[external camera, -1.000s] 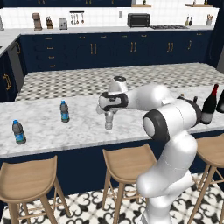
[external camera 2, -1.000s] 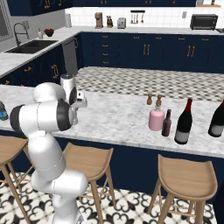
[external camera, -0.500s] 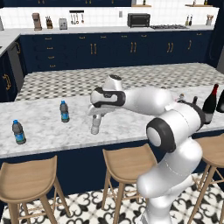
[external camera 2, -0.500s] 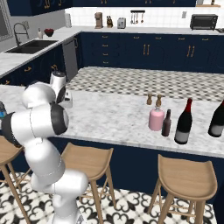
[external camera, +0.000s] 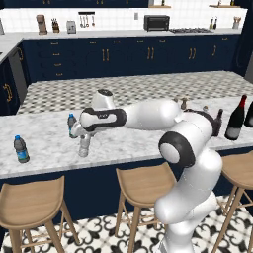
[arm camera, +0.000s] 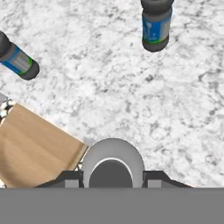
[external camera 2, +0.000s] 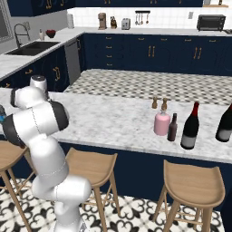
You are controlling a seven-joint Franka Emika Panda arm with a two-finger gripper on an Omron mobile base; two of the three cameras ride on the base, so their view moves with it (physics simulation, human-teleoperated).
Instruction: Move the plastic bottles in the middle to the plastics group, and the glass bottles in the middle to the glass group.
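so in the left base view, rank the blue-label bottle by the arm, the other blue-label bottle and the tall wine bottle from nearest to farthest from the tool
1. Blue-label bottle by the arm, just left of the tool, which holds the clear bottle.
2. Other blue-label bottle, farther left near the counter edge.
3. Tall wine bottle, far right.

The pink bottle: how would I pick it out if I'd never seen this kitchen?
Find the marble counter above the wooden stools. Toward its right end stand several bottles; the pink bottle is leftmost. It is squat and pale pink, while the small brown bottle and the tall wine bottle beside it are dark.
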